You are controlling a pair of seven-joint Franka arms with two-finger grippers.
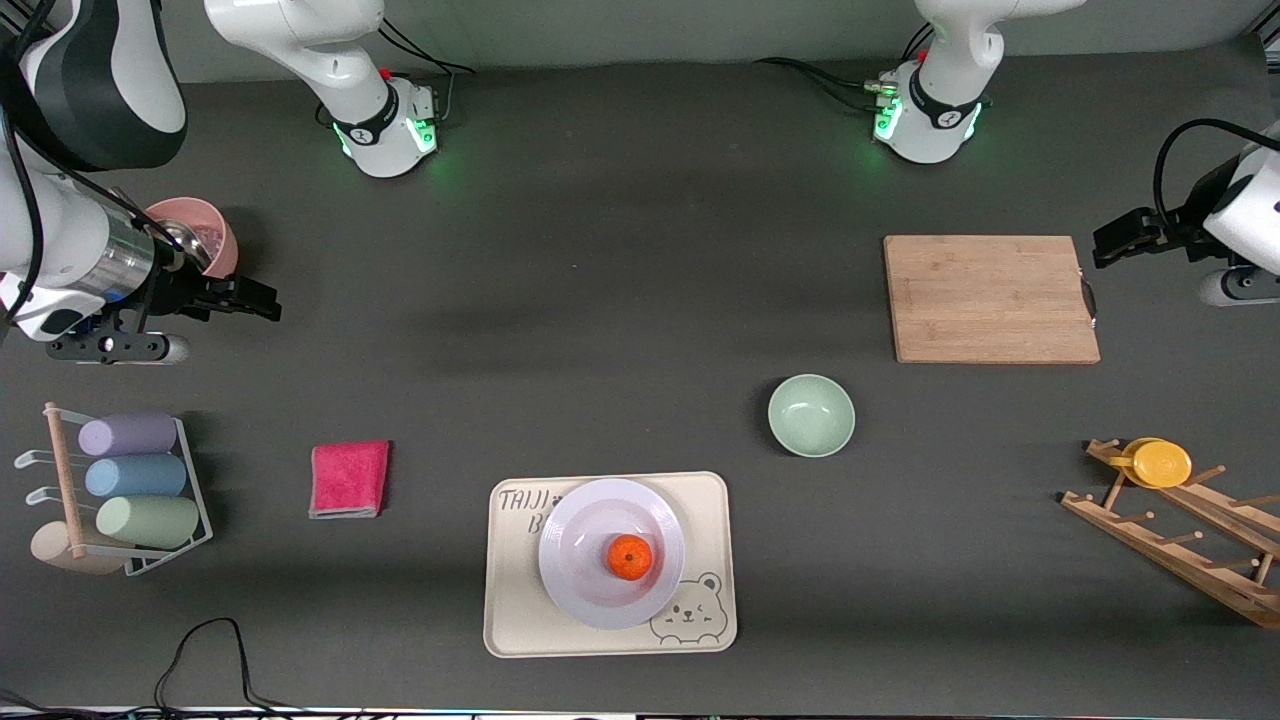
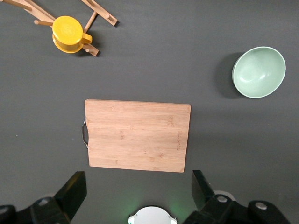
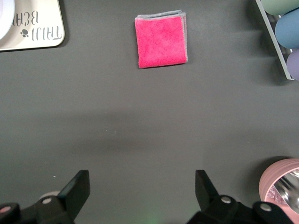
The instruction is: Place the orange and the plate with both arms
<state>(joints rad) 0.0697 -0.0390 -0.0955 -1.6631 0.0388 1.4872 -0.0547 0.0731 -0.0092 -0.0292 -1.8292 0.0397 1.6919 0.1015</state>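
Resting on the plate (image 1: 611, 553) — orange (image 1: 630, 557), round, no long axis, left pincer (image 2: 135, 191) and right pincer (image 3: 142, 189) wide open, empty — on the plate's tray (image 1: 610, 640).

Orange (image 1: 630, 557): small, round, bright orange, dimpled skin, sits in plate (image 1: 574, 580), slightly off-centre twd the left arm's end & nearer the front cam. Plate: round, glossy white, shallow w/ wide rim, flat & upright on beige bear-print tray (image 1: 516, 630), covering part of tray's lettering. In the right wrist view only a sliver of plate rim (image 3: 5, 18) shows.
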